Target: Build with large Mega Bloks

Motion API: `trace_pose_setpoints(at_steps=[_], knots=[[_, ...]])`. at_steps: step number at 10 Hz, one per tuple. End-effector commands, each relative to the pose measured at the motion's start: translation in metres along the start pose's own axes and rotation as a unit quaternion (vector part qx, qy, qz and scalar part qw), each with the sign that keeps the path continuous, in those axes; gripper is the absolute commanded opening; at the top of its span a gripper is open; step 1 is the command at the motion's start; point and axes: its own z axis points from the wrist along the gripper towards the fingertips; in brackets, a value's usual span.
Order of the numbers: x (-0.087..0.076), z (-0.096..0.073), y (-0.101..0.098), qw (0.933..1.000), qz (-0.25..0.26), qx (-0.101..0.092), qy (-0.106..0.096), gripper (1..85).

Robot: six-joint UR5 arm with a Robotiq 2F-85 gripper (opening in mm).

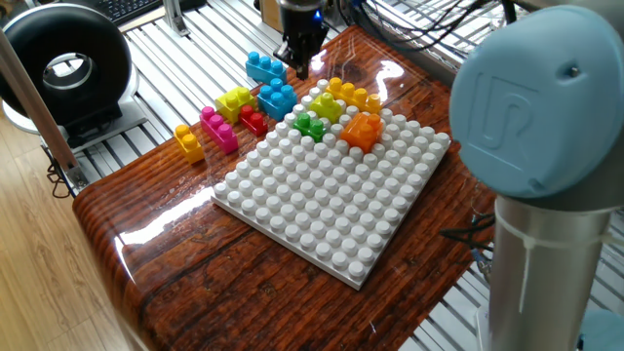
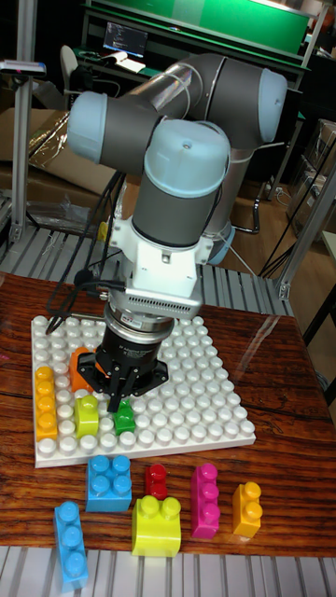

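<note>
The white baseplate (image 1: 331,210) (image 2: 210,396) carries a green brick (image 1: 310,125) (image 2: 124,418), a lime brick (image 1: 327,107) (image 2: 87,415), a long yellow brick (image 1: 354,95) (image 2: 44,401) and an orange brick (image 1: 362,130) (image 2: 80,367). Loose on the table lie two blue bricks (image 1: 276,97) (image 1: 265,66), a yellow-lime one (image 1: 234,101), a red one (image 1: 254,120), a magenta one (image 1: 219,129) and an orange-yellow one (image 1: 189,142). My gripper (image 1: 302,70) (image 2: 120,403) hangs above the green brick, its fingers together and holding nothing.
A black round device (image 1: 63,68) stands off the table at the left on metal slats. The arm's big grey-blue joint (image 1: 536,117) fills the right of the fixed view. The wooden table's front edge (image 1: 127,253) lies close to the baseplate.
</note>
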Motion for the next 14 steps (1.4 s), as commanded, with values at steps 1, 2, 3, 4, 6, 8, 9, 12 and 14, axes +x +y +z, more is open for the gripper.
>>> trace_pose_setpoints(at_steps=[1,2,3,4,6,8,9,12,14], knots=[[-0.0114,-0.0124,-0.0052,0.9998,0.013,-0.012,-0.008,10.3],[-0.0115,-0.0134,-0.0046,0.9998,0.017,-0.010,-0.008,10.3],[-0.0124,-0.0139,-0.0043,0.9998,0.017,-0.007,-0.007,10.3],[-0.0144,-0.0138,-0.0011,0.9997,0.020,-0.010,-0.008,10.3],[-0.0156,-0.0140,0.0017,0.9995,0.029,-0.013,-0.010,10.3],[-0.0116,-0.0154,0.0027,0.9991,0.039,-0.015,-0.004,10.3],[-0.0111,-0.0151,0.0010,0.9991,0.041,-0.012,-0.003,10.0],[-0.0111,-0.0186,-0.0021,0.9985,0.053,-0.011,-0.012,6.7],[-0.0060,-0.0203,-0.0061,0.9984,0.056,-0.005,-0.008,6.7]])
